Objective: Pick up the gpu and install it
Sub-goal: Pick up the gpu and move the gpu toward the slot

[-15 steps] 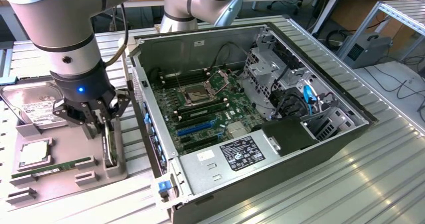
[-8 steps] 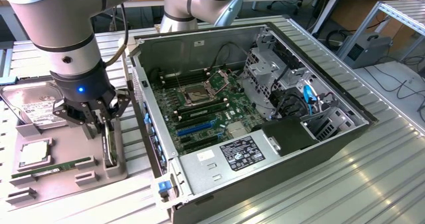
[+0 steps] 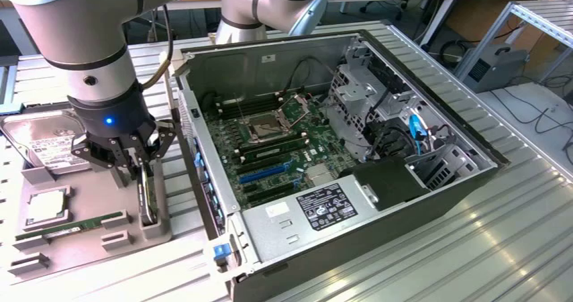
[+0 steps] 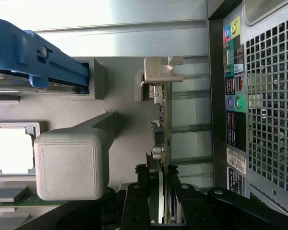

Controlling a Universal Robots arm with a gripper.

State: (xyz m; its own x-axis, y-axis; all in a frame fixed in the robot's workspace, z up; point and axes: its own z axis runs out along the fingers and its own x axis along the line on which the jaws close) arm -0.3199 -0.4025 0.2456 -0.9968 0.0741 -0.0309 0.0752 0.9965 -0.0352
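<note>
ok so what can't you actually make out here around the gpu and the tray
- gpu: exterior view, upper part behind the gripper, lower edge sunk in the grey holder.
- gpu faces: wrist view shows it edge-on.
- hard drive: exterior view, one end behind the arm, label print too small.
- pc case: wrist view, cut off by the picture's edge.

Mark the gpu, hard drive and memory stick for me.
gpu [image 3: 147, 198], exterior view, upper edge of the upright card.
hard drive [image 3: 49, 147], exterior view, on its white label.
memory stick [image 3: 72, 226], exterior view, middle of the green strip.
</note>
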